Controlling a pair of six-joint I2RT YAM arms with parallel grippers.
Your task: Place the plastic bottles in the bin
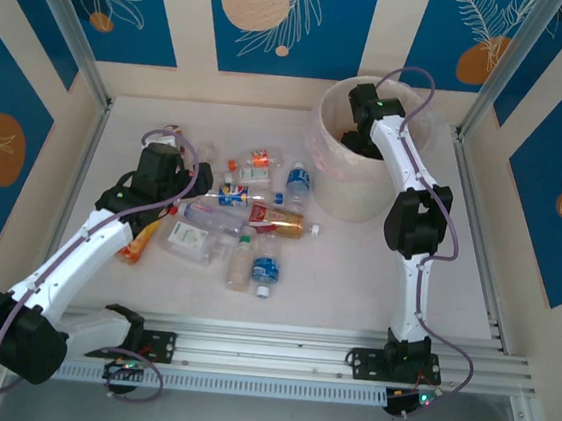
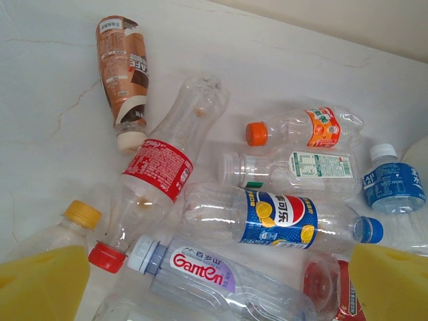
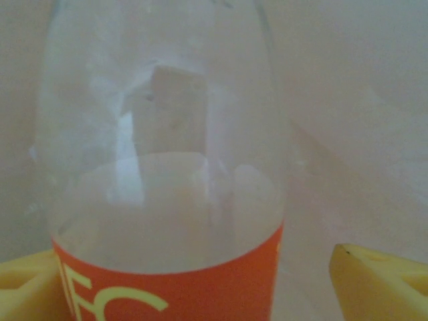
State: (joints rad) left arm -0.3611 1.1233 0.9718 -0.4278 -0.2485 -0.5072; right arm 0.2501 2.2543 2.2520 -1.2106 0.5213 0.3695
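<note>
Your right gripper (image 3: pixel 200 284), open inside the bin (image 1: pixel 355 196), has an orange-label bottle (image 3: pixel 160 167) between its fingers (image 3: pixel 378 281); your left gripper (image 2: pixel 215 271) hangs open over scattered bottles (image 2: pixel 277 217).

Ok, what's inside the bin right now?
The right end effector reaches into the bin, with a clear orange-labelled bottle between its open fingers. The arm covers most of the bin's bottom, so I can't tell what else lies in there.

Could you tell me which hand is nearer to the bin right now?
Right. The right hand sits over the bin, at its mouth; the left hand hovers above the loose bottles, well left of it.
</note>
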